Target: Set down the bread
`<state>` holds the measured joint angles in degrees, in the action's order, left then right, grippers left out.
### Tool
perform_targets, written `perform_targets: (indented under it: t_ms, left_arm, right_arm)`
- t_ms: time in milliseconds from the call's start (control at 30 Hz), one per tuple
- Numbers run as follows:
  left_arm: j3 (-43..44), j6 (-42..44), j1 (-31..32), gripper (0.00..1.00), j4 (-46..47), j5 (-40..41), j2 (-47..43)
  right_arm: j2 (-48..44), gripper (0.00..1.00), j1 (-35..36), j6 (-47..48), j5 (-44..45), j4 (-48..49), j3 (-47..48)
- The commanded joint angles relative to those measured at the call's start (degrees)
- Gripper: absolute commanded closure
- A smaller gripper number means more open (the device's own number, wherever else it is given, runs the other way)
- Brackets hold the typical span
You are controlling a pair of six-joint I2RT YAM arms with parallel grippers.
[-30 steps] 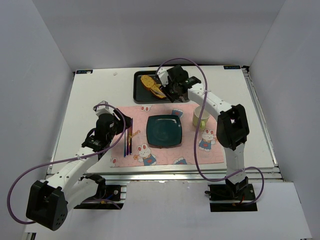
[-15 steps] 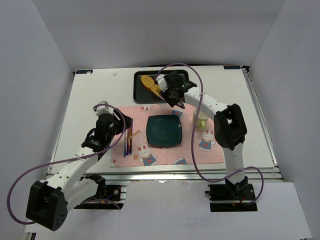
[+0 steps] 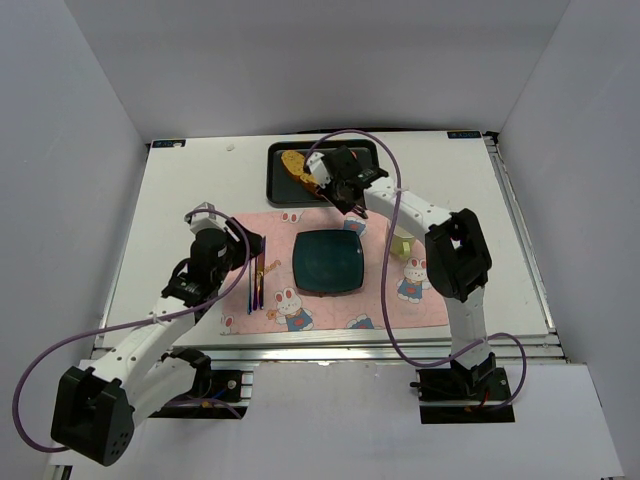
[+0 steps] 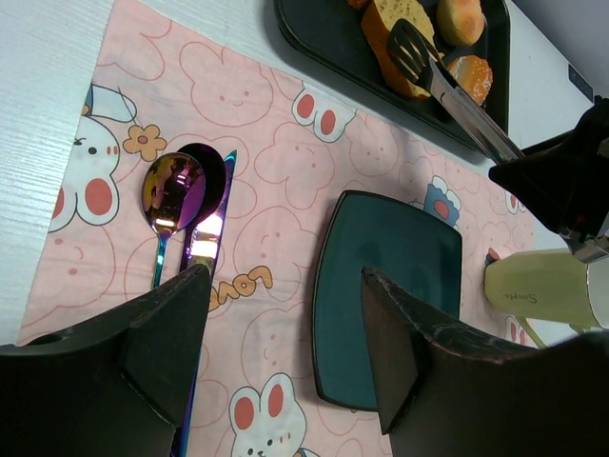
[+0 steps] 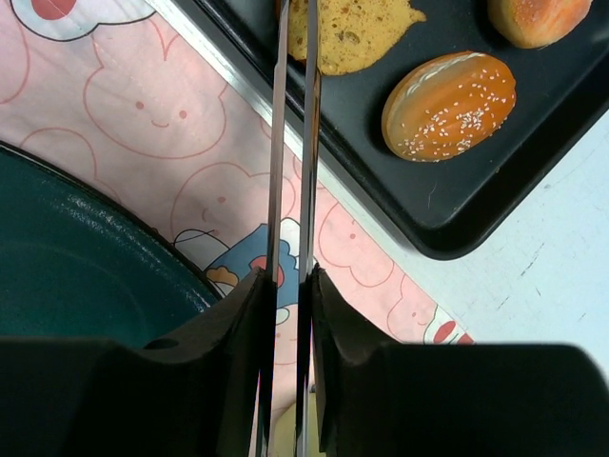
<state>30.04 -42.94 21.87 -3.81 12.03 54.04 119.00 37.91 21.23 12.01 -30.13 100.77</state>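
Observation:
A tan bread slice [image 5: 357,33] lies in the black tray [image 5: 447,219] with one seeded bun and one plain round bun. My right gripper [image 5: 290,286] is shut on metal tongs [image 5: 293,143], whose arms run up over the slice's left edge; their tips are cut off in this view. In the left wrist view the tongs' head [image 4: 411,46] rests on the slice [image 4: 395,38]. The teal square plate [image 3: 327,262] sits empty on the pink placemat. My left gripper [image 4: 285,286] is open and empty above the placemat, left of the plate [image 4: 390,286].
A spoon [image 4: 171,190] and a knife [image 4: 205,238] lie side by side on the bunny placemat [image 4: 276,124], under my left gripper. A pale yellow cup [image 4: 538,286] stands right of the plate, partly under my right arm [image 3: 420,210].
My right gripper with the tongs has shifted a little lower and nearer at the tray's front edge; the tongs' head stays at the bread slice. The left arm has not moved.

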Motion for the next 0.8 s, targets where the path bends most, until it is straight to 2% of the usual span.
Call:
perform_targets:
  t_ms: [0, 100, 333, 567, 667, 733, 767]
  left_arm:
    - [-0.78, -0.30, -0.16, 0.26, 0.56, 0.62, -2.10]
    - [-0.42, -0.13, -0.25, 0.26, -0.05, 0.71, -2.54]
    - [0.72, 0.14, -0.25, 0.26, -0.05, 0.80, -2.19]
    - [1.42, 0.22, -0.25, 0.26, -0.93, 0.89, -2.54]
    - [1.25, 0.05, -0.25, 0.26, -0.93, 0.98, -3.06]
    - [0.90, -0.13, -0.25, 0.26, -0.32, 0.98, -3.15]
    - [0.72, -0.22, -0.25, 0.26, -0.14, 0.89, -3.15]
  right_arm:
    - [-1.57, 0.93, 0.23, -0.14, -2.68, -1.16, 1.62]
    - [-4.37, 1.00, 0.15, -0.40, -5.67, -1.60, 2.06]
    - [-11.68, 1.00, -1.17, 0.39, -10.95, 1.74, 0.75]
    - [-22.74, 1.00, -1.87, 0.82, -18.59, 4.20, -13.30]
    - [-30.91, 1.00, -1.88, 2.40, -22.99, 4.90, -23.84]
    - [-39.33, 1.00, -1.88, 3.72, -24.31, 5.26, -34.80]
    - [-40.94, 1.00, -1.88, 4.25, -24.58, 5.00, -34.85]
